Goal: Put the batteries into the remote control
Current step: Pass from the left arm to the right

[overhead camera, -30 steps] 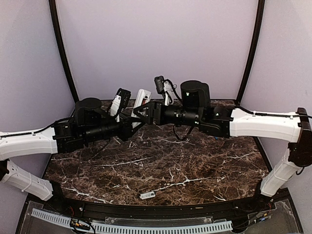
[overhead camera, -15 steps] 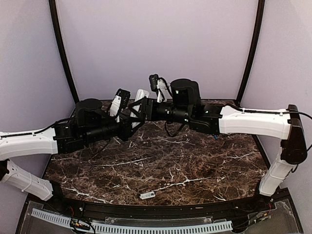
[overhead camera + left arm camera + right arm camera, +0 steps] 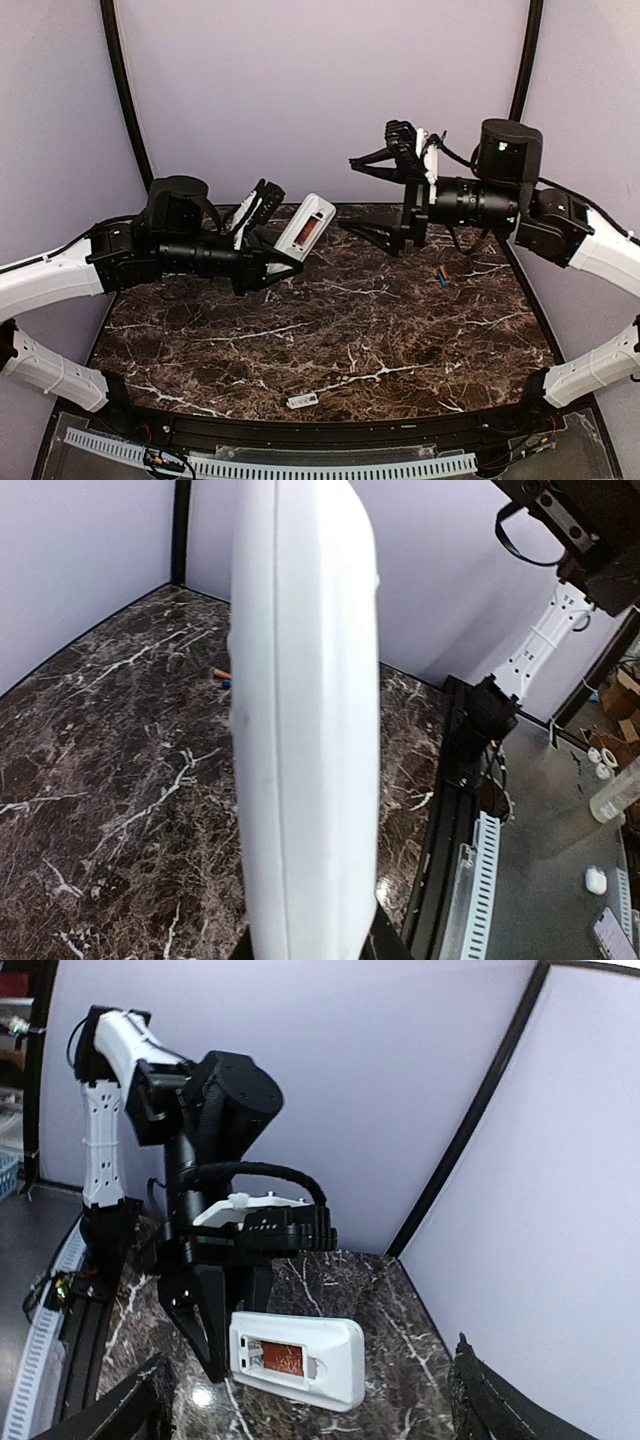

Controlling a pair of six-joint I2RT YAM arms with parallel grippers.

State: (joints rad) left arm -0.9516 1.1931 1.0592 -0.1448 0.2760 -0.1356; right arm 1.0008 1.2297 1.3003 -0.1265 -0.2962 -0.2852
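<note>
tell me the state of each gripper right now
Left gripper: closed, holding the remote.
Right gripper: open, holding nothing.

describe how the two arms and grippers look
The left arm and right arm share white link shells, black cylindrical joint housings and thin black cables. The left gripper and right gripper are black, tapering to points, with white brackets behind.
</note>
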